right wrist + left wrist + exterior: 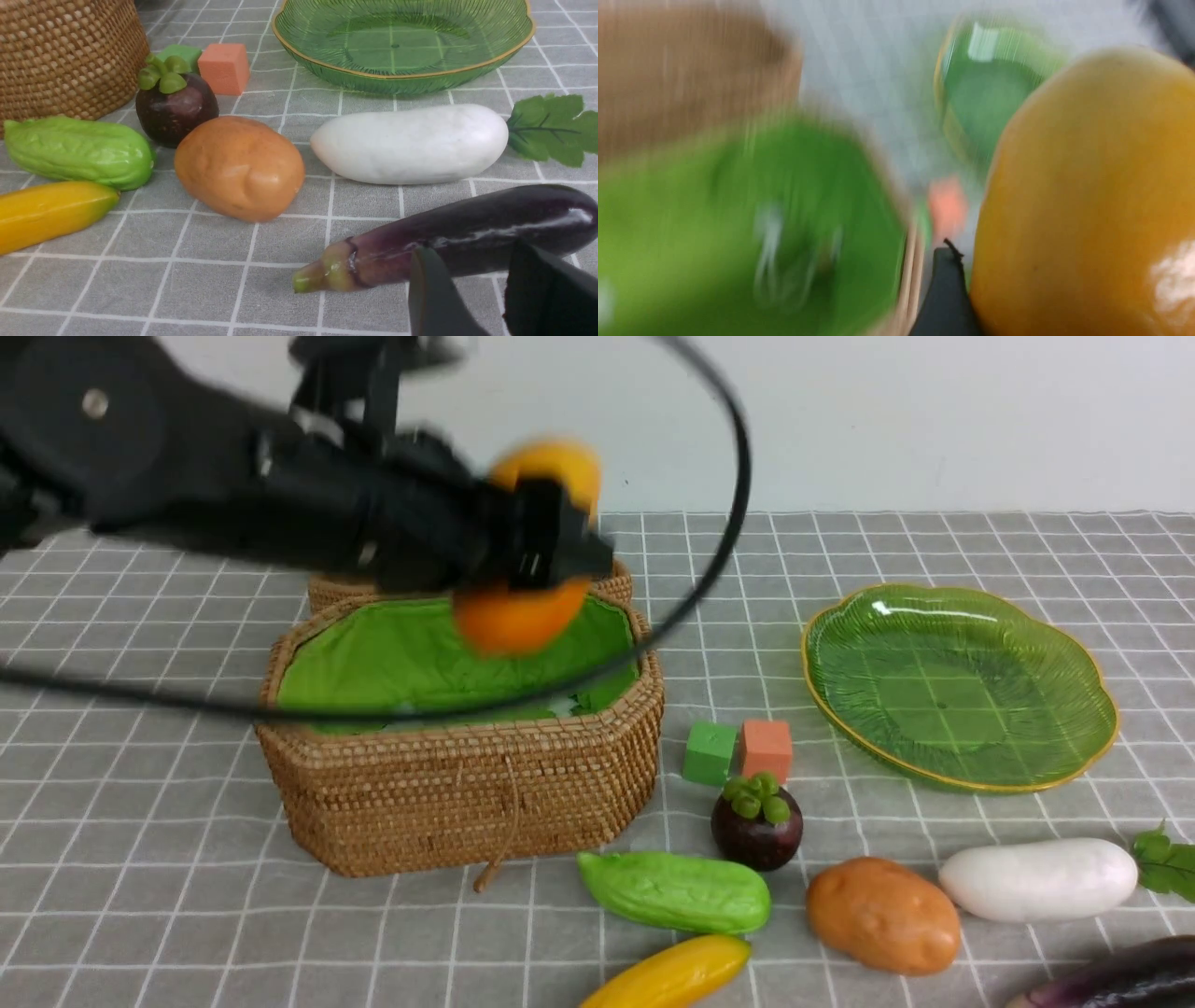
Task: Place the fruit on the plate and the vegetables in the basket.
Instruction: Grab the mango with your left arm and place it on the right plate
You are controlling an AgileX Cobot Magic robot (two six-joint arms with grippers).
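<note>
Orange-yellow mango (513,616) is clamped in the left claw (546,546), hanging over the basket (457,793). The plate (962,691) sits off to its right, so that's the heading. The right claw (486,298) is part-open and empty, just near of the eggplant (467,233).

The black left arm (187,476) reaches from the left across the middle, raised and motion-blurred. Its tool (537,546) is clamped on an orange-yellow oval toy mango (518,621). The right tool (469,249) sits low, its two dark fingers (434,298) parted.
</note>
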